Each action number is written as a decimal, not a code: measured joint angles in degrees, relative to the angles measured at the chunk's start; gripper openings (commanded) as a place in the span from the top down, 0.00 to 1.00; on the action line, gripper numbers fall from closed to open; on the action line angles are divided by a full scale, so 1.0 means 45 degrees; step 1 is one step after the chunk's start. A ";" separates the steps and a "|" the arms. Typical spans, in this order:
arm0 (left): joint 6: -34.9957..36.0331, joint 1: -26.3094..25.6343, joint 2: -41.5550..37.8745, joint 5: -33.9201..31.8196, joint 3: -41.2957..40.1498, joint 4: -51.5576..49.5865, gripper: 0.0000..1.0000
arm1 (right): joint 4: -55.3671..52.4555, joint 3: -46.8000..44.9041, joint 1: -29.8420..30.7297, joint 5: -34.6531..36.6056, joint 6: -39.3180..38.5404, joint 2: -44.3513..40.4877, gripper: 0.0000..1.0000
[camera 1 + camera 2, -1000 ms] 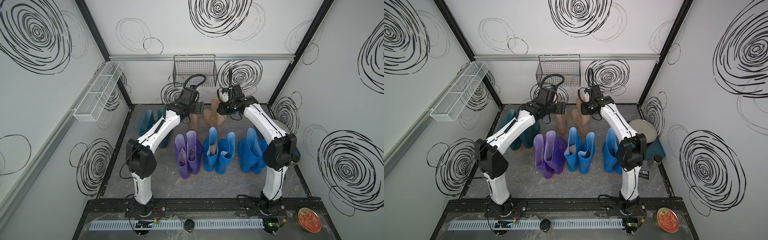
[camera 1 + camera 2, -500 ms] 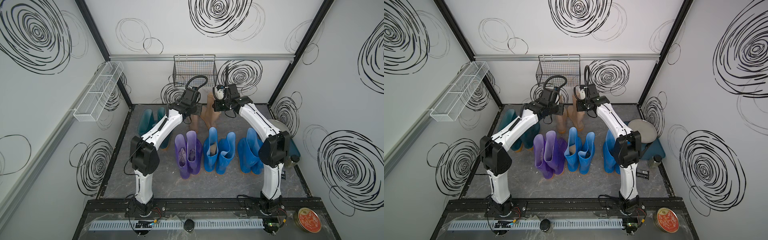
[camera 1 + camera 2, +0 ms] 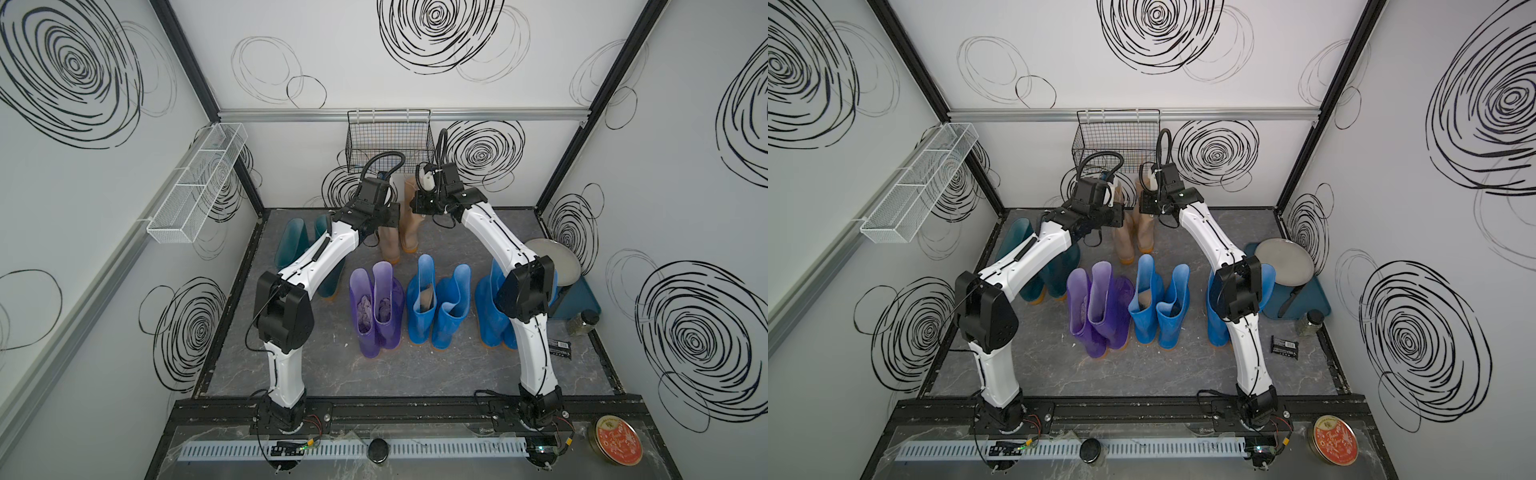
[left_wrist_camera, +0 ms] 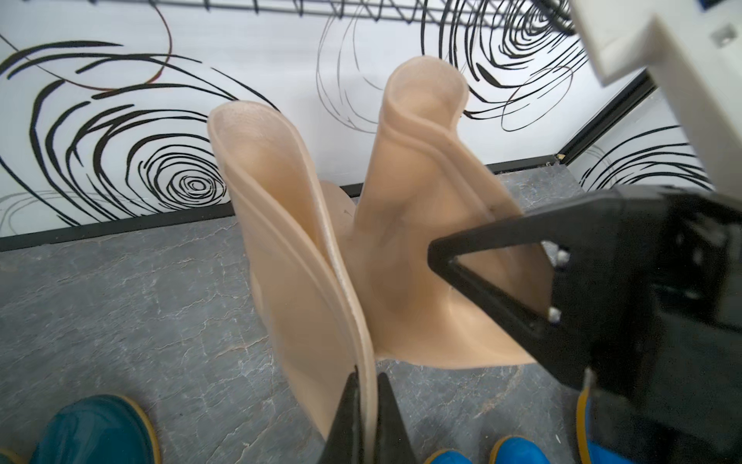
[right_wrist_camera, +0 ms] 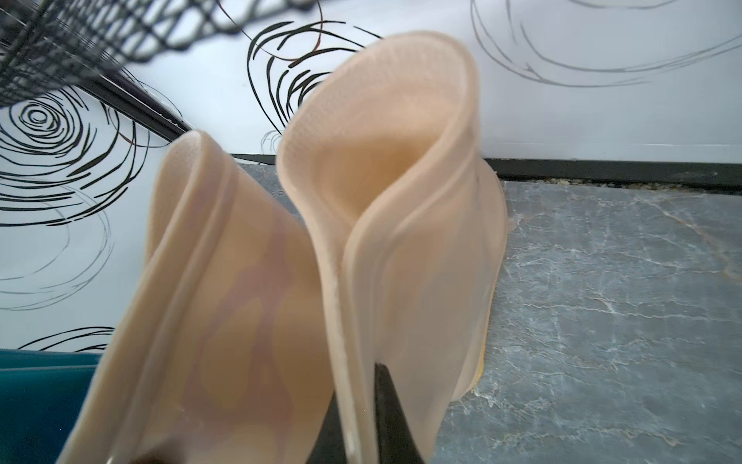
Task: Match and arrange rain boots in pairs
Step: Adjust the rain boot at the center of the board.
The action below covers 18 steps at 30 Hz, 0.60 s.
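Tan left boot (image 3: 390,246) and right boot (image 3: 409,232) stand upright, side by side near the back wall in both top views, behind purple boots (image 3: 376,307).

Left wrist: left gripper (image 4: 363,405) is clenched on the left boot's rim.

Right wrist: right gripper (image 5: 357,418) pinches the right boot's rim.

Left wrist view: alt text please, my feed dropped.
The left fingers pinch the rim of a tan rain boot; the second tan boot stands beside it, a right finger against it. A teal boot toe and blue boot toes show nearby.
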 measured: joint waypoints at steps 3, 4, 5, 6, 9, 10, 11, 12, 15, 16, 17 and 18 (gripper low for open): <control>0.0291 0.0005 0.0223 0.0175 0.0063 0.0287 1.00 | -0.0010 0.0087 -0.0034 -0.0243 0.0311 0.0053 1.00; 0.0423 0.0000 0.0267 0.0180 0.0068 0.0355 1.00 | -0.0034 0.0155 -0.0063 -0.0355 0.0432 0.0087 1.00; 0.0568 0.0000 0.0282 0.0180 0.0068 0.0379 1.00 | -0.0073 0.0219 -0.0117 -0.0471 0.0525 0.0121 1.00; 0.0690 0.0005 0.0282 0.0175 0.0068 0.0379 1.00 | -0.0131 0.0301 -0.0160 -0.0588 0.0622 0.0165 1.00; 0.1093 0.0000 0.0282 0.0151 0.0068 0.0379 1.00 | -0.0209 0.0359 -0.0243 -0.0962 0.0860 0.0194 0.92; 0.1224 0.0000 0.0282 0.0126 0.0068 0.0379 0.95 | -0.0243 0.0359 -0.0277 -0.1088 0.0860 0.0194 0.79; 0.1331 -0.0005 0.0282 0.0112 0.0068 0.0379 0.86 | -0.0296 0.0359 -0.0291 -0.1200 0.0908 0.0194 0.66; 0.1413 -0.0010 0.0282 0.0092 0.0068 0.0379 0.81 | -0.0301 0.0384 -0.0291 -0.1273 0.0860 0.0194 0.60; 0.1632 -0.0049 0.0253 0.0000 0.0068 0.0408 0.56 | -0.0665 0.0933 -0.0350 -0.1331 0.0549 0.0209 0.37; 0.1651 -0.0058 0.0209 -0.0029 0.0068 0.0374 0.50 | -0.0942 0.1234 -0.0364 -0.1277 0.0393 0.0219 0.32; 0.1608 -0.0073 0.0151 -0.0058 0.0068 0.0311 0.44 | -0.1156 0.1501 -0.0374 -0.1224 0.0214 0.0219 0.26; 0.1579 -0.0083 0.0083 -0.0121 0.0068 0.0228 0.39 | -0.1258 0.1661 -0.0393 -0.1146 0.0058 0.0165 0.24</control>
